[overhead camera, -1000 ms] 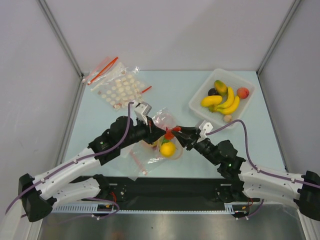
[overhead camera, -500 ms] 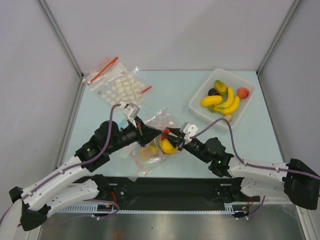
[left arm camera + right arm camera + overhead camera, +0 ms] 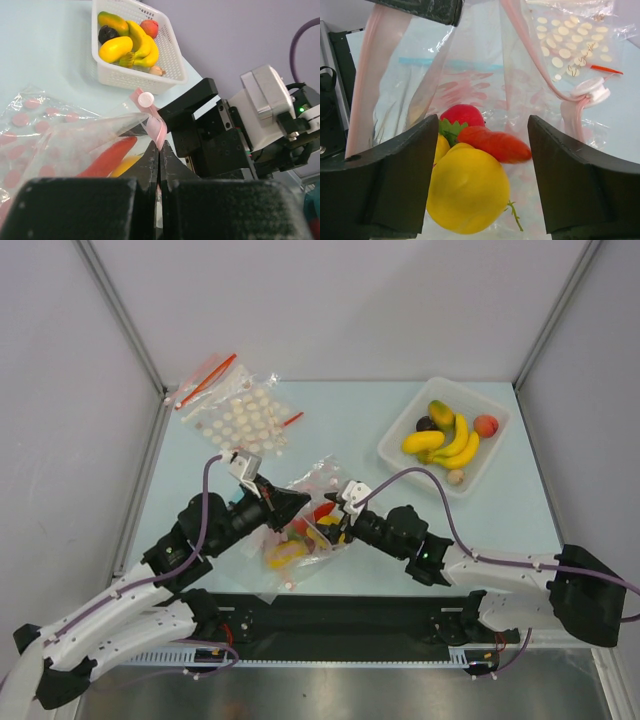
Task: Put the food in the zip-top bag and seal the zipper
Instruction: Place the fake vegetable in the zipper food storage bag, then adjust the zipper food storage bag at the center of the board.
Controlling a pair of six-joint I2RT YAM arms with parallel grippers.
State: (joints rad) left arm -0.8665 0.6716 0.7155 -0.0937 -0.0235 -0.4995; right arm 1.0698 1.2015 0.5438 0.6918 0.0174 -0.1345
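Observation:
The zip-top bag [image 3: 312,502] lies crumpled at the table's middle with its mouth held open. My left gripper [image 3: 298,503] is shut on the pink zipper [image 3: 159,131] just below the white slider [image 3: 146,99]. My right gripper [image 3: 336,524] reaches into the mouth, its jaws open. In the right wrist view a round yellow fruit [image 3: 467,192] rests between the spread fingers [image 3: 395,175] of the right gripper [image 3: 482,130], against the left one. A red chili [image 3: 492,142] and a red fruit with green leaves [image 3: 462,115] lie behind it. More food [image 3: 445,435] sits in the basket.
A white basket [image 3: 490,452] with bananas, a peach and dark fruit stands at the back right. Clear bags with white dots [image 3: 238,418] and red strips lie at the back left. The open bag has pink dots.
Both arms have shifted left with the bag. The right gripper has pushed into the bag's mouth and opened its jaws around the yellow fruit.

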